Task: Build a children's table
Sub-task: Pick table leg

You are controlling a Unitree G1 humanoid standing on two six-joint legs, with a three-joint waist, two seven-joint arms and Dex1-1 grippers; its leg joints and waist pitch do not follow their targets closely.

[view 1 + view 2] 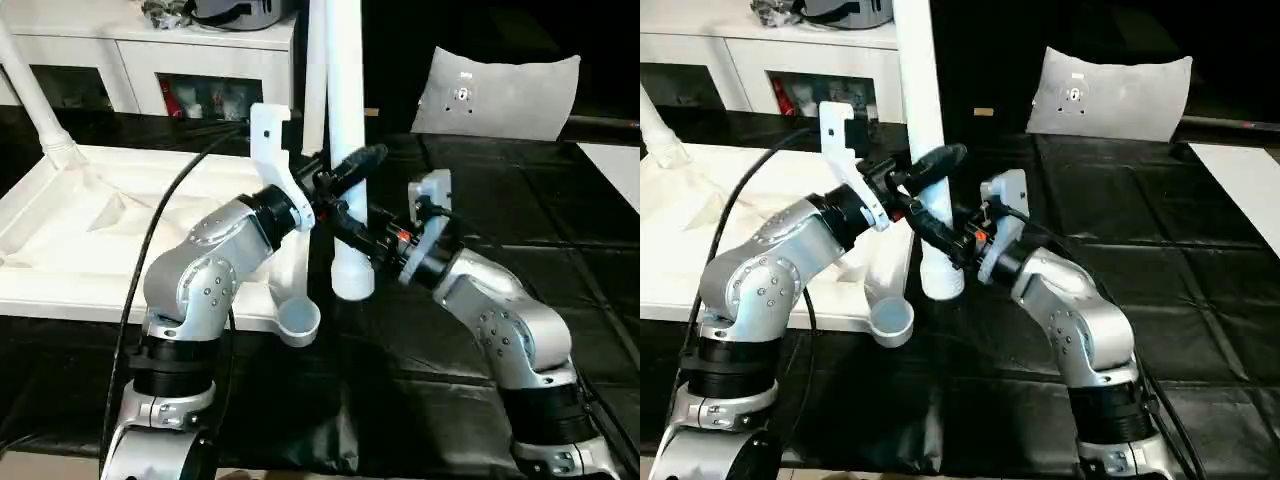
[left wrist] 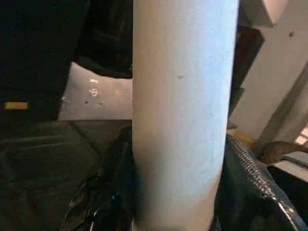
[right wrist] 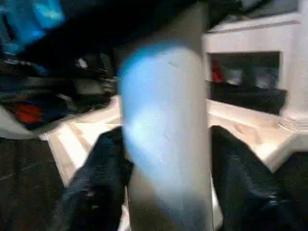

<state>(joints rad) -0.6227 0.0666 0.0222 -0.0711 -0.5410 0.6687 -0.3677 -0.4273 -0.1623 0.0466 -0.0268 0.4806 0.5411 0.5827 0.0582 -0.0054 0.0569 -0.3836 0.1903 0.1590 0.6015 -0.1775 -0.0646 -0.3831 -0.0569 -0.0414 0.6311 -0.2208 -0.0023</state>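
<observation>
From my seat at the controls I see the white table top (image 1: 110, 235) lying upside down on the left half of the black work surface (image 1: 1160, 260), ribbed underside up, its near edge running along the front and one round corner socket (image 1: 299, 320) sticking out at its near right corner; a leg (image 1: 38, 105) already stands in the far left corner of that top and leans out past the picture's edge. Behind it, along the far edge of the work surface, stands a white cabinet (image 1: 150, 60) with glass doors. Moving right, my left gripper (image 1: 335, 180) reaches across from the left forearm and its black fingers sit on either side of a second white leg (image 1: 340, 120), closed against it at about half their spread; in the left wrist view the tube fills the gap between the fingers (image 2: 250, 178). That leg stands nearly upright just beside the right edge of the table top, its lower end (image 1: 940, 280) down near the black surface. My right gripper (image 1: 930, 225) comes in from the right lower on the same leg, with a finger (image 3: 101, 173) on each side, but I cannot tell whether they press it or stand slightly off. Further right, at the far edge, a thin grey panel (image 1: 497, 93) leans upright
</observation>
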